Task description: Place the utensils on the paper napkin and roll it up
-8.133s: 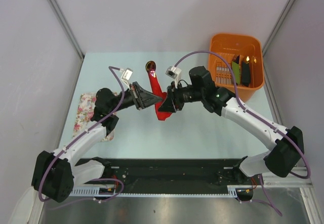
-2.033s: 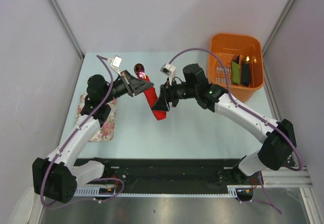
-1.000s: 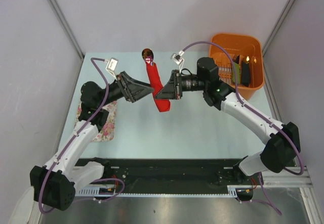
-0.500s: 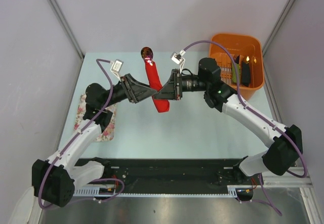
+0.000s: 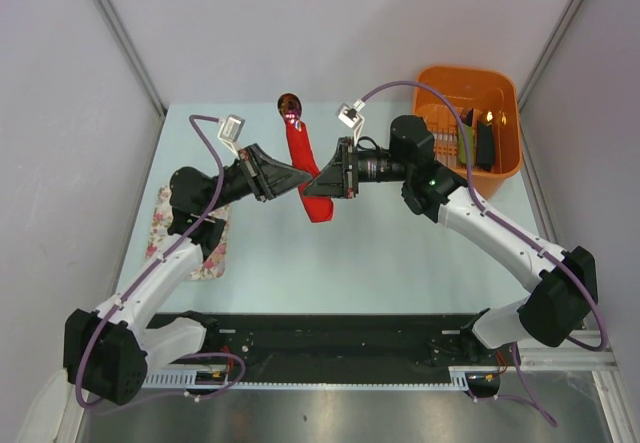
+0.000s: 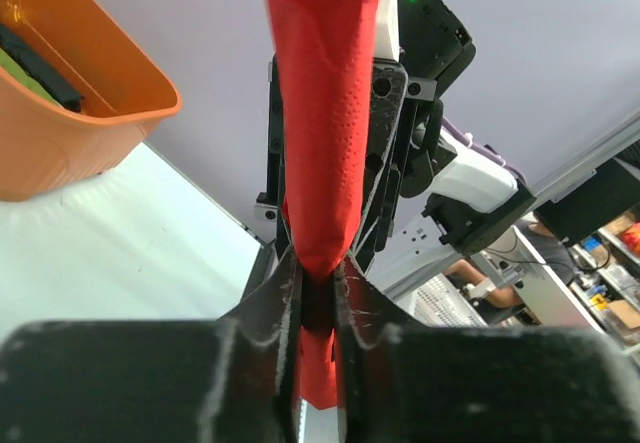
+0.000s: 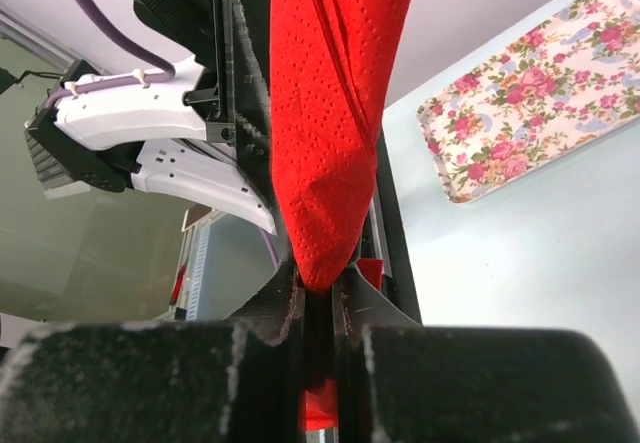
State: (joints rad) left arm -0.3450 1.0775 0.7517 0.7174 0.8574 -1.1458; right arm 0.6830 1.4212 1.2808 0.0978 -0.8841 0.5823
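Pinching the paper napkin (image 5: 303, 163), already a narrow red roll, in the closed jaws of the left gripper (image 5: 298, 177) and the right gripper (image 5: 318, 185), raised above the table (image 5: 400, 253). Showing a dark spoon bowl (image 5: 289, 104) poking from the far end. Seeming nearly done, lacking only a final tightening and setting down.

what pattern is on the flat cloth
Cloth: pink flowers on white, clearest from the right wrist.

Bright, even light falls from above, shadows on the table (image 5: 400, 263) stay soft, and both wrist views blur close up.
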